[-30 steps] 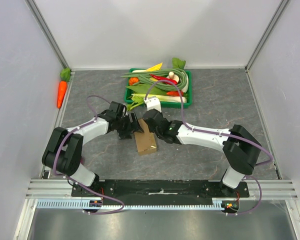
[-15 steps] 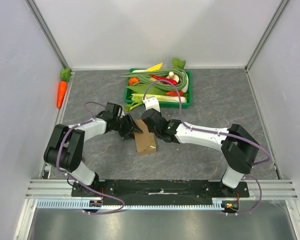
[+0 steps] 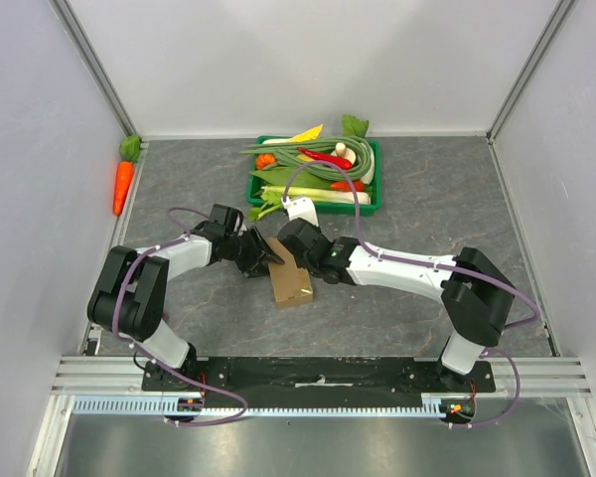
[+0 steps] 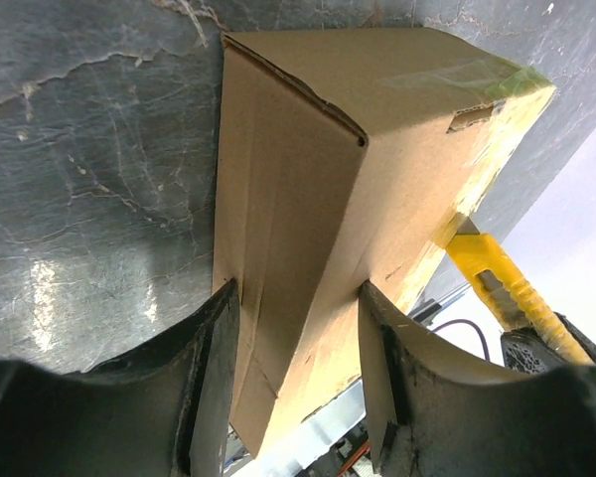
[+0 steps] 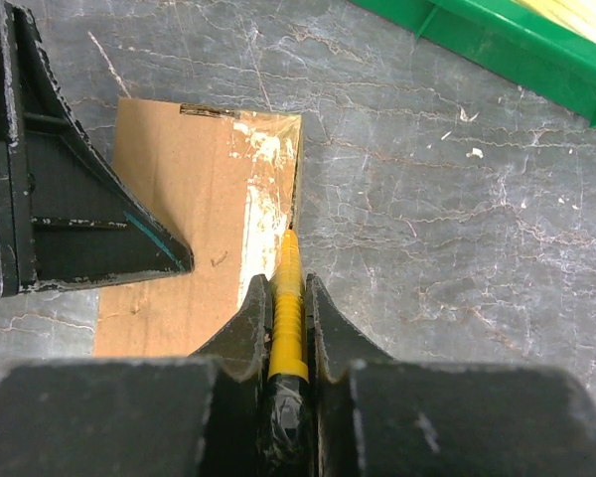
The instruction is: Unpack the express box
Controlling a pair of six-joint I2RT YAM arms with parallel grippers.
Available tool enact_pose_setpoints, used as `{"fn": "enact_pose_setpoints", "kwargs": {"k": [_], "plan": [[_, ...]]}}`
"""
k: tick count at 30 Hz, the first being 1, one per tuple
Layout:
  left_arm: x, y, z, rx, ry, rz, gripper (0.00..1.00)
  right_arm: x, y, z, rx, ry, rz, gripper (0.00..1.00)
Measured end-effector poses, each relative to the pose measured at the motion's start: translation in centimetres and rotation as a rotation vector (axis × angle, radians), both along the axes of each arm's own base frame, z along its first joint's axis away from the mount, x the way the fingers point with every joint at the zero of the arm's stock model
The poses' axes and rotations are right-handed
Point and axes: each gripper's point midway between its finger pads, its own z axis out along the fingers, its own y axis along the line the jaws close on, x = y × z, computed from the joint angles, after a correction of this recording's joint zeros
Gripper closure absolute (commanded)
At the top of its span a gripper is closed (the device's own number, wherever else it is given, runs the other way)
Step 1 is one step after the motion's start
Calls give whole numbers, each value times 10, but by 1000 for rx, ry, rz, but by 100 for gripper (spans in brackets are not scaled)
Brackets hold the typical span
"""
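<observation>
Two arms: mine, both meeting at the box (image 3: 290, 283) near the middle of the worktop (image 3: 427, 219).
Box: small brown carton, flat on the worktop, flaps closed, clear tape (image 4: 477, 79) across one end.
Left jaws: straddling one end of the box, a finger (image 4: 204, 378) pressed on each side, so I'm grasping it.
Right jaws: clenched on a yellow cutter (image 5: 288, 308), fingers (image 5: 248, 333) tight on either side of its handle.
Cutter: pointing away from my wrist, tip at the box's long edge, right beside a pale scuffed strip (image 5: 263, 149) on the cardboard.
Left vs right: my left finger shows as a black wedge (image 5: 79, 219) over the box top, just beside the cutter, not touching it.
Tray (image 3: 375, 189): green, at the back of the worktop, piled with vegetables (image 3: 318, 159), near the box but apart from it.
Carrot (image 3: 123, 184): at the far left edge by the wall, well apart from everything else.
</observation>
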Motion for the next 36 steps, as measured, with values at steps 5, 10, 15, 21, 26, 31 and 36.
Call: {"fn": "enact_pose_setpoints", "kwargs": {"k": [5, 10, 15, 21, 26, 31, 36], "plan": [[0, 0, 0, 0, 7, 14, 66, -5, -1, 0, 2, 16, -4, 100], [1, 1, 0, 8, 8, 26, 67, -13, -4, 2, 1, 36, -2, 100], [1, 1, 0, 12, 11, 37, 67, -21, -7, 5, 9, 56, 2, 100], [1, 1, 0, 14, 15, 49, 68, -33, -11, 6, 22, 81, 17, 100], [1, 1, 0, 12, 18, 64, 69, -40, -13, 6, 17, 100, 29, 100], [2, 1, 0, 8, 21, 77, 70, -49, -16, 8, 22, 127, 44, 100], [2, 1, 0, 5, 22, 83, 70, -56, -19, 9, 37, 144, 55, 100]]}}
